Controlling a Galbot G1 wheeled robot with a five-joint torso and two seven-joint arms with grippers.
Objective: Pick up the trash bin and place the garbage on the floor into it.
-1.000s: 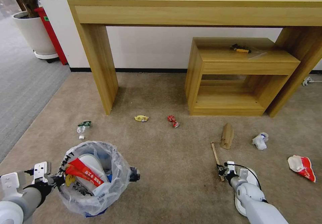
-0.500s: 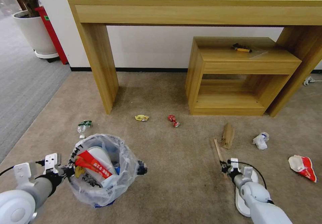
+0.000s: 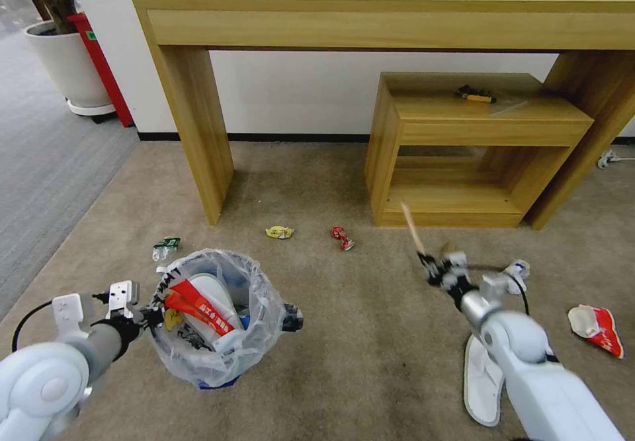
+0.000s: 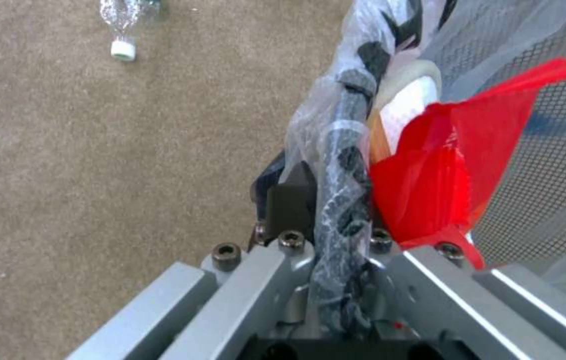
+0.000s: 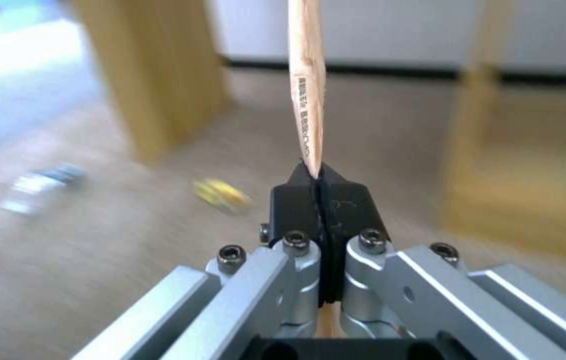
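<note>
Currently gripping the plastic-lined rim of the trash bin [image 3: 215, 322] with the left claw [image 3: 142, 314], fingers [image 4: 290, 205] pinched shut over the liner at the bin's left side; bin sitting low over the floor [image 3: 344, 335], near the front-left part of the beige carpet, whether touching it or raised cannot be told. Holding inside the bin a red wrapper [image 3: 198, 305] and a white slipper [image 3: 215, 295]. Clamping the thin wooden stick [image 3: 413, 227] in the right claw [image 3: 433, 272], pads [image 5: 296, 205] fully closed on its lower end, stick pointing up and away toward the low wooden shelf unit [image 3: 476, 150]. Lying loose on the floor: second white slipper [image 3: 481, 378] beside the right arm, clear bottle [image 3: 162, 250] just beyond the bin, yellow wrapper [image 3: 279, 232], red wrapper piece [image 3: 342, 237], red-and-white packet [image 3: 595, 328] toward the right edge.
</note>
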